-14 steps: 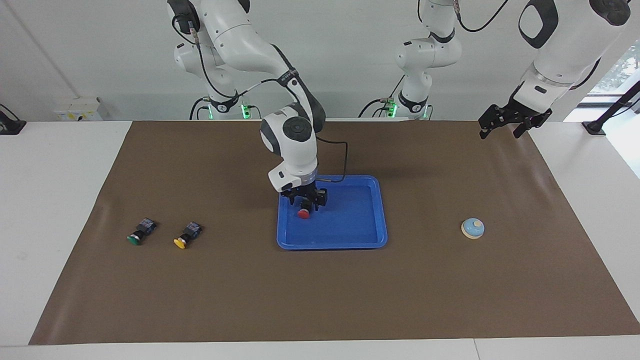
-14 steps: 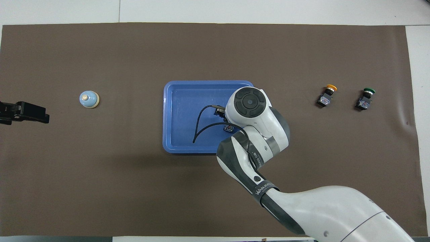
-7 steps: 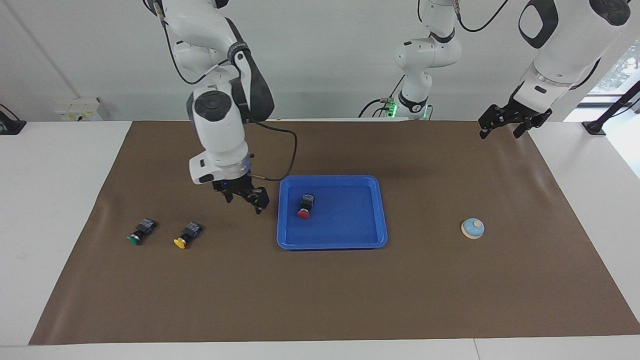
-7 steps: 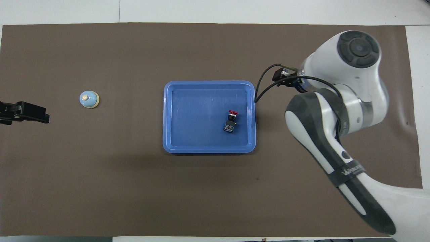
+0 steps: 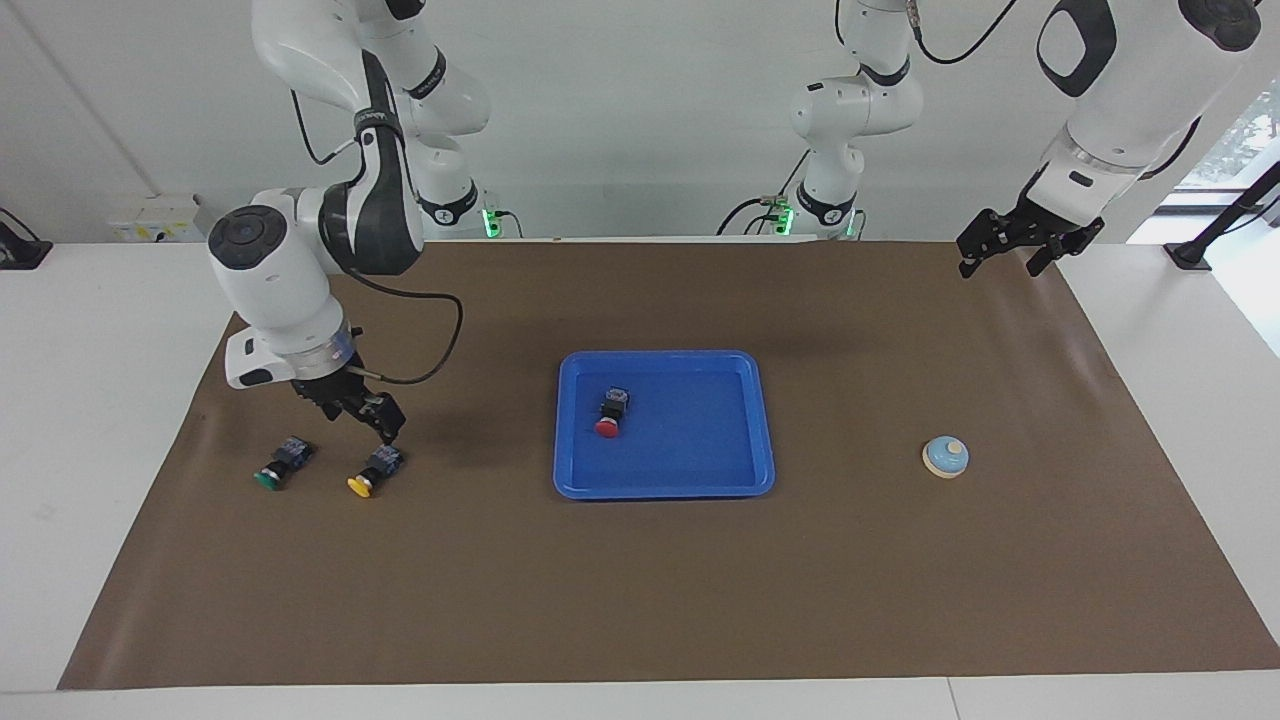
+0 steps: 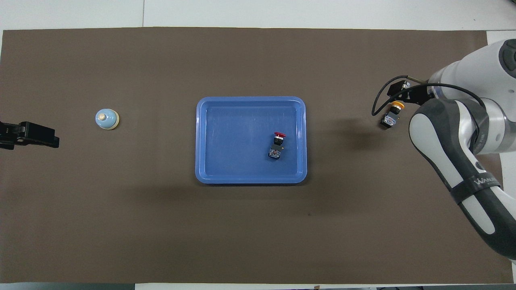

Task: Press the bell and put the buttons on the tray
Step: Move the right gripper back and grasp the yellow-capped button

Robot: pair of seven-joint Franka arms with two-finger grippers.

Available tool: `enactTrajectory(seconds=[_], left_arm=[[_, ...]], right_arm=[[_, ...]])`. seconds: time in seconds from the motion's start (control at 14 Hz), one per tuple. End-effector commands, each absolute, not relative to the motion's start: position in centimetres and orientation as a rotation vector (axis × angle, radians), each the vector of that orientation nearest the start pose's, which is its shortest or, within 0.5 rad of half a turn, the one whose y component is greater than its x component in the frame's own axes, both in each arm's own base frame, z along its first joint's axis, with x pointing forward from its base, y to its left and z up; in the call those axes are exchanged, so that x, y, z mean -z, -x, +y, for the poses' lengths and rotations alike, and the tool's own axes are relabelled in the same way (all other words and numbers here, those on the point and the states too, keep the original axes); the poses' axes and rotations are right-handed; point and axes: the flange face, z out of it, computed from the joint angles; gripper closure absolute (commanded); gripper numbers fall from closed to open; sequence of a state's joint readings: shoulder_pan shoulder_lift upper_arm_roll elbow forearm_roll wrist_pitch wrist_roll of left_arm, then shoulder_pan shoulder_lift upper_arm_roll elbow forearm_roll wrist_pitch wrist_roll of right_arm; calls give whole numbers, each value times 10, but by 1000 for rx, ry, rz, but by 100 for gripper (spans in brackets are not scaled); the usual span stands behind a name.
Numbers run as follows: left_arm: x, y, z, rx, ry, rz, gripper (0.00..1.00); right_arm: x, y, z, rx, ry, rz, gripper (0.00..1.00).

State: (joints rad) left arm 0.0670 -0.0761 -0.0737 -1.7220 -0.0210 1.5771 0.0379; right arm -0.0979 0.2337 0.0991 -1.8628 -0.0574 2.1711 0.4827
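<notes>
Jaws apart and empty, the right gripper (image 5: 365, 415) hangs just above the yellow button (image 5: 373, 471), needing a square drop over its black body; red button (image 5: 610, 412) lies in the tray (image 5: 740, 470), left gripper (image 5: 1030, 245) waits open.

The flat bright-blue plastic tray (image 6: 209, 141) with rounded corners lies mid-mat on the brown mat (image 6: 161, 225). In it, toward the right arm's end, lies the red-capped black push button (image 6: 277, 145). The light-blue dome bell (image 6: 107, 119) sits well apart toward the left arm's end. The yellow-capped push button (image 6: 392, 114) lies toward the right arm's end, under the white right arm (image 6: 455, 133).
</notes>
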Motion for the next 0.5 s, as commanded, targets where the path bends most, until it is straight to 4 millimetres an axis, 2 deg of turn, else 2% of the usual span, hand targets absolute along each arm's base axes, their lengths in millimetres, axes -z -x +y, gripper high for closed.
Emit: enactTrajectory(seconds=[0.0,0.14,0.43], left_arm=[[-600,-527,-5,-109,3155,74,0],[-601,-526,-5,-106,3155,74,0],[-601,-526,-5,-106,3155,74,0]], right_arm=[[-372,-591,-9,189,3054,684,0],[-358,-592,-20,189,3053,689,0],[-320,-602,-22,223,3040,665,0]])
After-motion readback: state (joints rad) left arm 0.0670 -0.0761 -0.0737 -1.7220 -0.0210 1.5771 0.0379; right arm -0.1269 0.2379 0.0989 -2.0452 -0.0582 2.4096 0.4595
